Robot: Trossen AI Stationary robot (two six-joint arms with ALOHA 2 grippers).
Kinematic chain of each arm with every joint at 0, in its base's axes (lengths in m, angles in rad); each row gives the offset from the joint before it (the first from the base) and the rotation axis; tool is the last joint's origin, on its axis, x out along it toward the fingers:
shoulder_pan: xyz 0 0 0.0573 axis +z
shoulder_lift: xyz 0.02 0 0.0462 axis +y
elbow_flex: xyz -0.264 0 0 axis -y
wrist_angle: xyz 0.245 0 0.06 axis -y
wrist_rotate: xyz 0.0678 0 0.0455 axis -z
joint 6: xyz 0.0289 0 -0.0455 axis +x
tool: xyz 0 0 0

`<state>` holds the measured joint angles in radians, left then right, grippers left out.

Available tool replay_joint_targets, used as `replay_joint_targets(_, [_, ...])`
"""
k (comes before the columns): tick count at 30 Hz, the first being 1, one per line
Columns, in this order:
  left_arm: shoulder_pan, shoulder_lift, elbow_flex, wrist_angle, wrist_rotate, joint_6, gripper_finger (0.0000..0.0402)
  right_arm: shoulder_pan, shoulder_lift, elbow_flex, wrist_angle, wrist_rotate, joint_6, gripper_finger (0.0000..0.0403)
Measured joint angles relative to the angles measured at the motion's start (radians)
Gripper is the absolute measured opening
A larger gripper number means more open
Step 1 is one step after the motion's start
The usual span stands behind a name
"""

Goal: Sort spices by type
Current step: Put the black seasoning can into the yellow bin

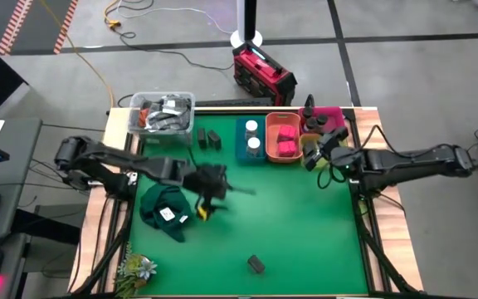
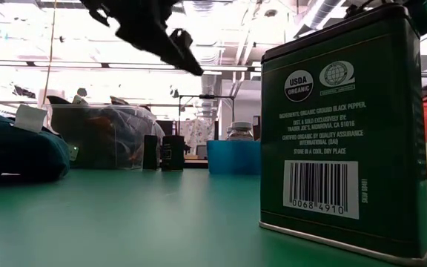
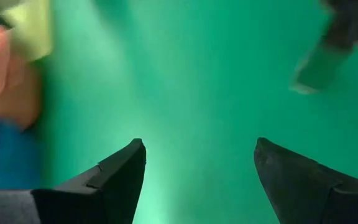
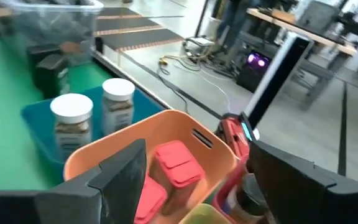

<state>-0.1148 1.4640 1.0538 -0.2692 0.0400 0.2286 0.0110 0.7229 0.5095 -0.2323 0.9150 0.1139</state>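
High view: green mat (image 1: pixel 297 216) fills centre frame, grey floor (image 1: pixel 405 21) above. My left gripper (image 1: pixel 206 193) and right gripper (image 1: pixel 315 155) gape empty. One dark tin (image 1: pixel 256 264) stands bottom centre; red-pink boxes (image 1: pixel 286 137) fill the orange bin (image 1: pixel 282 159), upper right.

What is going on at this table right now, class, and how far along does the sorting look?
Two robot arms are sorting spices into bins at the far edge. Two white-capped jars stand in the blue bin and red-pink boxes lie in the orange bin. The left gripper is over the green mat mid-table, open and empty. The right gripper hangs open beside the bins. One dark tin stands alone near the front edge, and two more wait beside the blue bin.
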Motion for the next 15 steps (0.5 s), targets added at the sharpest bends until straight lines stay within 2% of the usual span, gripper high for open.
replay_joint_targets(3, [-0.082,0.065,0.001,0.12,-0.016,-0.052,0.0283,-0.026,-0.005,0.0,-0.011,-0.021,0.022,0.0315])
replay_joint_targets(10, [-0.194,0.251,0.131,0.132,-0.013,-0.077,0.0283,-0.023,-0.004,0.0,-0.007,-0.034,0.07,0.0315])
replay_joint_targets(15, [-0.231,0.361,0.251,0.105,0.081,-0.087,0.0283,0.012,-0.004,0.0,-0.007,-0.035,0.072,0.0315])
